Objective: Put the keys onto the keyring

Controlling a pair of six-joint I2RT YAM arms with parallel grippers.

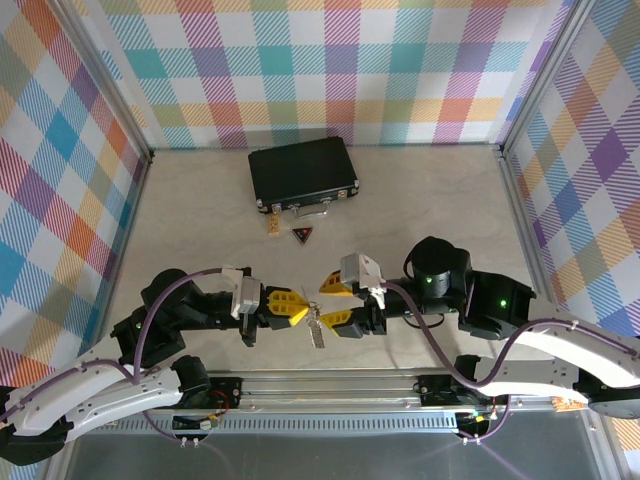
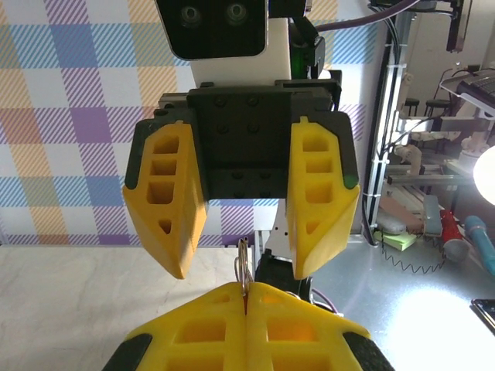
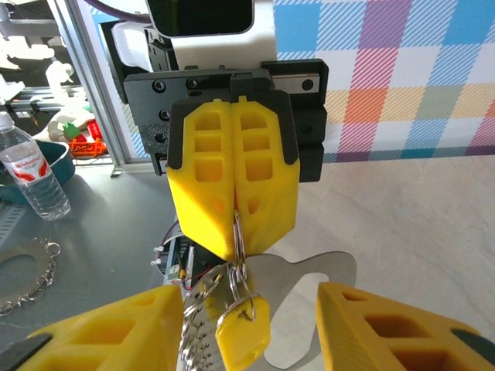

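Note:
My left gripper (image 1: pixel 298 308) is shut on the keyring (image 3: pixel 238 236), a thin silvery loop pinched edge-on between its yellow fingers (image 3: pixel 232 185). In the left wrist view the keyring (image 2: pixel 244 259) sticks up out of my shut left gripper (image 2: pixel 246 289). A small yellow-headed key (image 3: pixel 246 332) hangs from the ring, beside a toothed metal strip (image 3: pixel 197 344) and a flat silver plate (image 3: pixel 309 282). My right gripper (image 1: pixel 327 301) faces the left one and stands open. Its fingers (image 2: pixel 166 201) sit either side of the hanging bunch without touching it. In the top view the bunch (image 1: pixel 316 327) dangles between both grippers.
A black case (image 1: pixel 303 170) with a silver handle lies at the back of the table. In front of it are a dark triangular tag (image 1: pixel 301 235) and a small tan piece (image 1: pixel 275 230). Plaid walls enclose three sides. A metal rail (image 1: pixel 330 385) runs along the near edge.

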